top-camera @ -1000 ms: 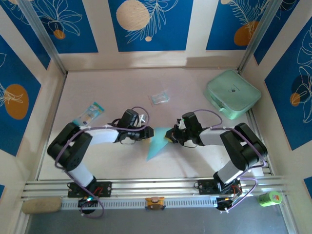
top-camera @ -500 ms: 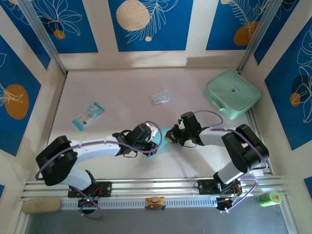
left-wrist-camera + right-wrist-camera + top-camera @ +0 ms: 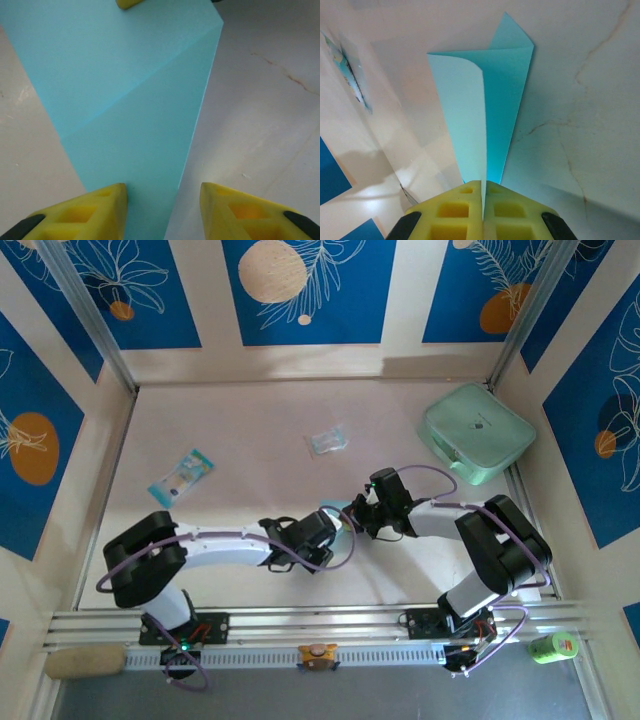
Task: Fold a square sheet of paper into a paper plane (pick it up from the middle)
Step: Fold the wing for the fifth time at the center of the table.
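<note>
Far left of the counter [image 3: 230,420]: a small blue-and-white printed packet [image 3: 181,476] lies flat, well apart from both arms.

Centre: the left tool [image 3: 162,191] is low over the counter with its yellow fingers [image 3: 95,207] parted to a moderate gap. It grips nothing. The narrow end of the light-blue sheet of paper [image 3: 135,100] lies between and under them, the left finger over the paper and the right finger over bare counter. The sheet is folded to a tapering shape with a diagonal crease.

Behind this, a clear crumpled wrapper [image 3: 327,440] lies alone.

Right of centre: the right tool [image 3: 482,195] is closed, its pads pinching one end of the sheet, one layer curling up from the rest.

Far right: a mint-green case [image 3: 477,432] sits in the back corner.
</note>
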`<state>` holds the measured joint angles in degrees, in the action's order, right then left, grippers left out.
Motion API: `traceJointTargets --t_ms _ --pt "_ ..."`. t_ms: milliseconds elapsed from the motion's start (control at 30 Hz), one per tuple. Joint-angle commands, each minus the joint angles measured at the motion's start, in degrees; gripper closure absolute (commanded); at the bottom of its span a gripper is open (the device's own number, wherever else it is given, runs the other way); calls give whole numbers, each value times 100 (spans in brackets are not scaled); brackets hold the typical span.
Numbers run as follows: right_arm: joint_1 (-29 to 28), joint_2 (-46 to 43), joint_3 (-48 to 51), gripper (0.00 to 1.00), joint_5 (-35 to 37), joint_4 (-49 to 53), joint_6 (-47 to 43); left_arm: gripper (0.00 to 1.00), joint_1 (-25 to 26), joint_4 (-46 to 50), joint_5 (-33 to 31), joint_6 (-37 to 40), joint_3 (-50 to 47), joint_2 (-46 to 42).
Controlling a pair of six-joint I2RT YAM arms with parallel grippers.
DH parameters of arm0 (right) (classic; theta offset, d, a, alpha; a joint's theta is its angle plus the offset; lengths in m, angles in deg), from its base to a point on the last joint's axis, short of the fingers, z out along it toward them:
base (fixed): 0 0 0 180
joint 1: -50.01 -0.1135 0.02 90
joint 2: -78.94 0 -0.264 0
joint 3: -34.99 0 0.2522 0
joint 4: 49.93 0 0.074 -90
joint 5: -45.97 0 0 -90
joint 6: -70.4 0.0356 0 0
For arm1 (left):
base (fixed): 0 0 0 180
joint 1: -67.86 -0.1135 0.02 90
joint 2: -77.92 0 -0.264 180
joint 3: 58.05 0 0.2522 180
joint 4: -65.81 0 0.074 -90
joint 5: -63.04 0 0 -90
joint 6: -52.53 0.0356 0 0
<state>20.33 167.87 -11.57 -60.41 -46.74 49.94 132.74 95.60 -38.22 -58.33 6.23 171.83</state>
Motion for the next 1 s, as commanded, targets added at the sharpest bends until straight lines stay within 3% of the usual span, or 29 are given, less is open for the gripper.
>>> traceJointTargets --t_ms 0,333,667,967 --pt "-30 -156 -136 98 64 204 42 61 157 407 -509 49 302 268" --pt "-21 -200 -119 98 91 230 36 66 372 864 -1338 -100 583 506" --pt "-14 -218 -119 98 82 239 33 74 385 754 -1247 -85 512 440" --pt "-21 -248 -79 99 117 239 69 72 402 409 -1174 -66 231 98"
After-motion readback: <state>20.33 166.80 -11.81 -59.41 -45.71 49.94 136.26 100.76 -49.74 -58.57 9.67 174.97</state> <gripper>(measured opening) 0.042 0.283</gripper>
